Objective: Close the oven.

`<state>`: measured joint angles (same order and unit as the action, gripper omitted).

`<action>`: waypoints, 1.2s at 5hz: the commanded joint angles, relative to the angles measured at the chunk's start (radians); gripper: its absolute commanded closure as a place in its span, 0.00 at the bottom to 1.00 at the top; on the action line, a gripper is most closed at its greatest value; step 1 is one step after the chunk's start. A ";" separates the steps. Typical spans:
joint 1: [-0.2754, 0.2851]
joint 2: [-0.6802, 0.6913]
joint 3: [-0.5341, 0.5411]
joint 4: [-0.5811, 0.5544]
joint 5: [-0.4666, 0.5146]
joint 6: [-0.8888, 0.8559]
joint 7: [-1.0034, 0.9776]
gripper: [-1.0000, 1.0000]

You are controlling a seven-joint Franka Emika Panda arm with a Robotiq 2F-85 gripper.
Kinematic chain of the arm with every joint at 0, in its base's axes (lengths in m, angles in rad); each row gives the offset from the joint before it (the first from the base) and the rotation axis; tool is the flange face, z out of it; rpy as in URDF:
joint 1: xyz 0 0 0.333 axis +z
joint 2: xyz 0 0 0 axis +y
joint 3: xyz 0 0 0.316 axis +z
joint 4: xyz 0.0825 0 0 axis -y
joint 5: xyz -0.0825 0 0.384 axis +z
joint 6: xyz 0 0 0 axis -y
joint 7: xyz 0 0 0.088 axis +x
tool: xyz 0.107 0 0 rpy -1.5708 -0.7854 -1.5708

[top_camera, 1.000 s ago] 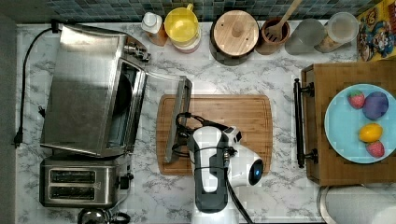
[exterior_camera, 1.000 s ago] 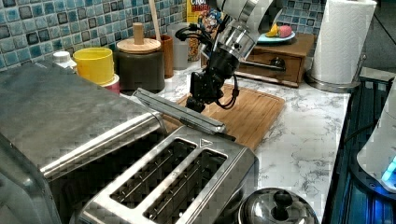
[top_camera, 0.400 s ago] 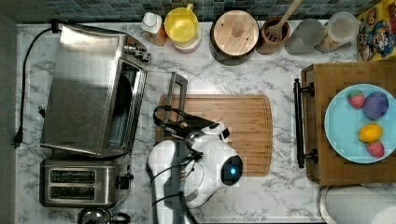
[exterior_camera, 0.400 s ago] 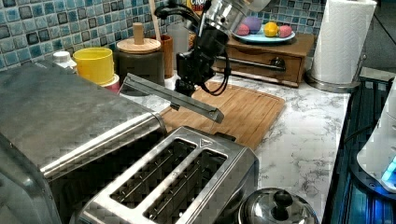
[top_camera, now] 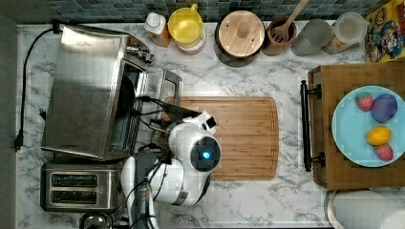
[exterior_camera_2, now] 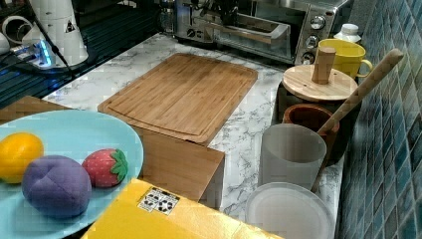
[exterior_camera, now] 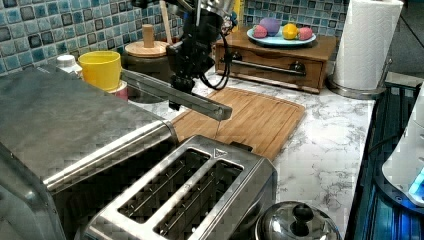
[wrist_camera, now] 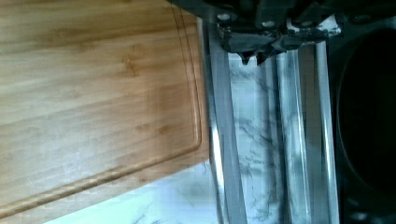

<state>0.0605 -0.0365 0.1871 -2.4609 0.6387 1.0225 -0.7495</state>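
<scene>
**Marble counter and its load**

White, grey-veined marble countertop [top_camera: 286, 200] carries everything. Gripper [exterior_camera: 181, 82] sits at the oven's [top_camera: 90, 109] door edge; the oven rests on the counter just beside it, to the top view's left. Two-slot toaster [top_camera: 79, 185] stands next to the oven, near the gripper, toward the top view's bottom. Bamboo cutting board [top_camera: 239, 136] lies flat just beside the gripper, to the top view's right. Beyond the board, well apart: wooden drawer box [top_camera: 334, 176]. Along the tiled wall: small bottle [top_camera: 155, 24], yellow cup [top_camera: 186, 26], wood-lidded canister [top_camera: 240, 33], utensil crock [top_camera: 282, 36], two frosted containers [top_camera: 313, 38].
</scene>
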 commanded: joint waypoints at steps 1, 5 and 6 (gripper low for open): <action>0.034 0.051 0.143 0.410 -0.475 -0.129 0.534 1.00; 0.014 0.074 0.186 0.533 -0.745 -0.274 0.838 1.00; 0.012 0.040 0.180 0.548 -0.741 -0.325 0.857 1.00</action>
<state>0.0899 0.0711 0.3875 -2.0332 -0.1035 0.7656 0.0534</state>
